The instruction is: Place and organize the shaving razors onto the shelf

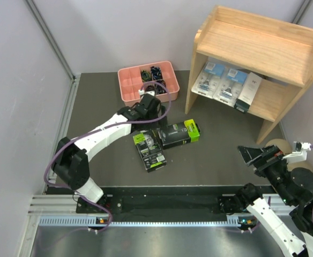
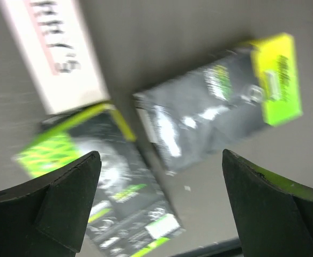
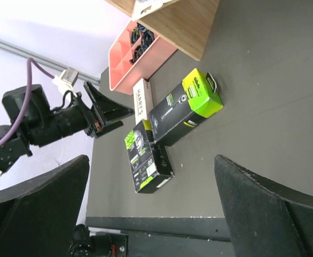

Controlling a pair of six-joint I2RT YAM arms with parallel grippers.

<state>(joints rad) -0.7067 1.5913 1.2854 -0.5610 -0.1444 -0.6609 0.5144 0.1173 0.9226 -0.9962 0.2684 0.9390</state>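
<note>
**Position of stock.** Three packs sit on the lower tier of the shelf [image 1: 191,91]: two blister packs with blue cards [image 1: 209,80] [image 1: 230,84] and, at their right, a slim white box [image 1: 247,92]. The top tier is bare. Three packs lie flat on the table [image 1: 215,160]: the first black box [image 3: 186,110], with its lime-green end toward the shelf; the second black box [image 3: 146,158], set at an angle with one corner against the first; and a second white box [image 3: 141,99] beside the pink tray [image 1: 125,88], close to both.

**Fingers.** Your left fingers [image 2: 54,198] are spread wide and empty, hovering over the cluster. Your right fingers [image 3: 33,203] are likewise spread and empty, parked well apart from the packs at the near right of the table.

**Handling, as judged.**
- The boxes look like light printed card: stiff along the edges but liable to dent if you squeeze the broad faces hard.
- The finish appears glossy, so expect some slip.
- Take each box across its narrow width near the middle of its length, so that it does not swing.
- The three packs crowd one another, so a finger going down between them may shove a neighbour.
- The first black box has its outer long side free, which makes it the easiest first pick.

The left wrist view is blurred, so fine detail there is unconfirmed.
</note>
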